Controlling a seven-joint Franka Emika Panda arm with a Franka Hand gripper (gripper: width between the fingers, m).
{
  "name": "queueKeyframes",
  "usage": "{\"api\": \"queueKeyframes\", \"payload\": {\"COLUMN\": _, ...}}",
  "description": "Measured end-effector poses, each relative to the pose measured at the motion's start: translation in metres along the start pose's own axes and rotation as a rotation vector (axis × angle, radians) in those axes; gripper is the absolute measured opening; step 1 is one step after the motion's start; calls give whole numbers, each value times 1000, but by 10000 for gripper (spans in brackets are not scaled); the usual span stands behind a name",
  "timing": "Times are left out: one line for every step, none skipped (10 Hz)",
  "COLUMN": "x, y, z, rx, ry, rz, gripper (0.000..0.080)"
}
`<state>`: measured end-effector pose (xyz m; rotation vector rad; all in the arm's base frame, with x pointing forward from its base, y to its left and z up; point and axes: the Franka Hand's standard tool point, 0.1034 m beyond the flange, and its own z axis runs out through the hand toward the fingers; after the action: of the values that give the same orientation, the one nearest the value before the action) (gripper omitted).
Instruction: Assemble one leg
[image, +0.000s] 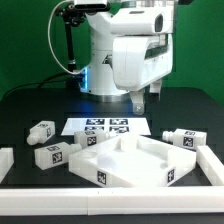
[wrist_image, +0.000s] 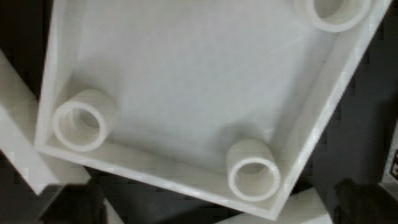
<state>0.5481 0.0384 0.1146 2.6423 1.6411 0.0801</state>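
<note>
Several white legs with black-and-white tags lie on the black table. One leg (image: 42, 129) and another (image: 52, 156) lie at the exterior view's left, a third (image: 85, 143) lies beside the tabletop piece, and one more (image: 185, 137) lies at the right. The large flat white square piece (image: 130, 160) lies at the middle front, its raised corners up. My gripper (image: 146, 99) hangs open and empty above it. In the wrist view the gripper (wrist_image: 217, 203) is above the square piece (wrist_image: 196, 80), whose round corner sockets (wrist_image: 254, 170) show. No leg shows in the wrist view.
The marker board (image: 105, 126) lies flat behind the square piece. A low white frame (image: 100, 205) borders the work area at the front and both sides. The robot's white base (image: 115, 50) stands at the back.
</note>
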Motion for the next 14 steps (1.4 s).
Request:
{"api": "queueKeyframes", "payload": {"x": 0, "y": 0, "z": 0, "rx": 0, "ry": 0, "rz": 0, "gripper": 649}}
{"api": "queueKeyframes", "payload": {"x": 0, "y": 0, "z": 0, "rx": 0, "ry": 0, "rz": 0, "gripper": 649}}
{"api": "queueKeyframes", "payload": {"x": 0, "y": 0, "z": 0, "rx": 0, "ry": 0, "rz": 0, "gripper": 649}}
{"api": "queueKeyframes", "payload": {"x": 0, "y": 0, "z": 1, "rx": 1, "ry": -1, "rz": 0, "gripper": 649}}
{"api": "queueKeyframes", "payload": {"x": 0, "y": -1, "z": 1, "rx": 2, "ry": -1, "rz": 0, "gripper": 649}}
{"api": "queueKeyframes", "payload": {"x": 0, "y": -1, "z": 2, "rx": 3, "ry": -1, "rz": 0, "gripper": 649}}
{"api": "queueKeyframes", "payload": {"x": 0, "y": -1, "z": 2, "rx": 4, "ry": -2, "rz": 0, "gripper": 649}}
{"api": "queueKeyframes", "payload": {"x": -1, "y": -1, "z": 2, "rx": 4, "ry": -2, "rz": 1, "gripper": 649}}
{"api": "queueKeyframes", "payload": {"x": -11, "y": 0, "z": 1, "rx": 18, "ry": -7, "rz": -37, "gripper": 649}}
{"api": "queueKeyframes", "payload": {"x": -38, "y": 4, "z": -5, "rx": 40, "ry": -18, "rz": -36, "gripper": 649}}
{"api": "queueKeyframes", "payload": {"x": -58, "y": 6, "z": -4, "rx": 39, "ry": -23, "rz": -23, "gripper": 649}}
{"api": "queueKeyframes", "payload": {"x": -74, "y": 6, "z": 2, "rx": 33, "ry": -21, "rz": -36, "gripper": 649}}
{"api": "queueKeyframes", "payload": {"x": -87, "y": 4, "z": 10, "rx": 33, "ry": -21, "rz": -22, "gripper": 649}}
{"api": "queueKeyframes", "payload": {"x": -94, "y": 3, "z": 16, "rx": 42, "ry": -25, "rz": -5, "gripper": 649}}
